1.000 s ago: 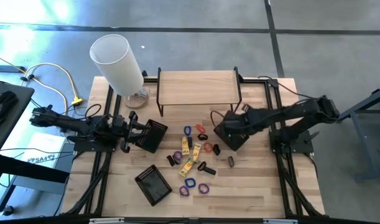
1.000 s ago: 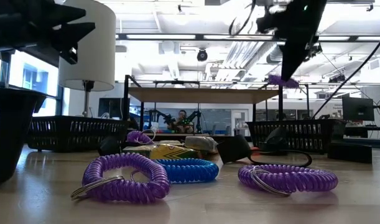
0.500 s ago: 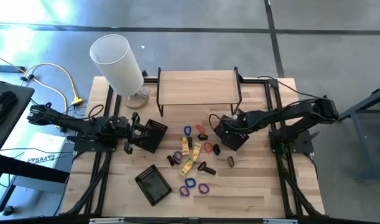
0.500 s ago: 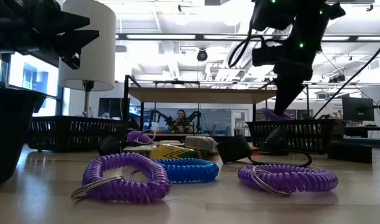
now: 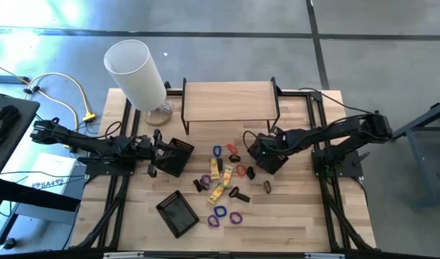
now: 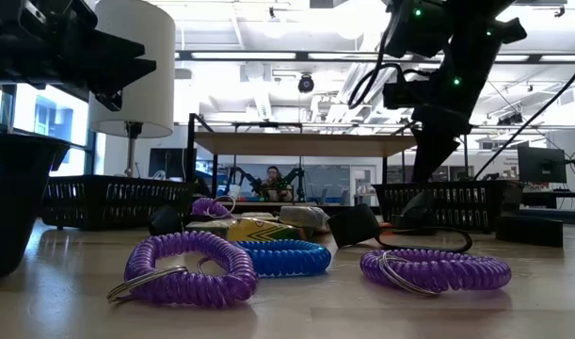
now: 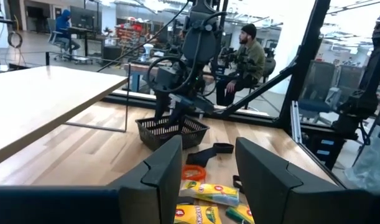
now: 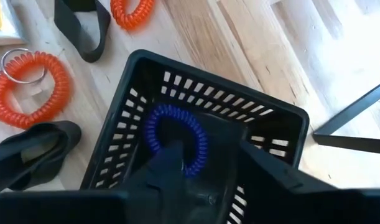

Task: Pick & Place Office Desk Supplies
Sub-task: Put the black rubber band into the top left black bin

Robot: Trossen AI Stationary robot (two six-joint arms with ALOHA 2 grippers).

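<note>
Black right pincer hangs over the right basket, fingers apart, holding nothing; a purple band lies inside the basket just below it. Drop step looks done. Next: lift clear and go for another loose item, maybe the orange band beside the basket on the bench. Left pincer waits, part open and empty, over the left basket.

bright overhead strip lights | floor glare | near fingers blurred
</note>
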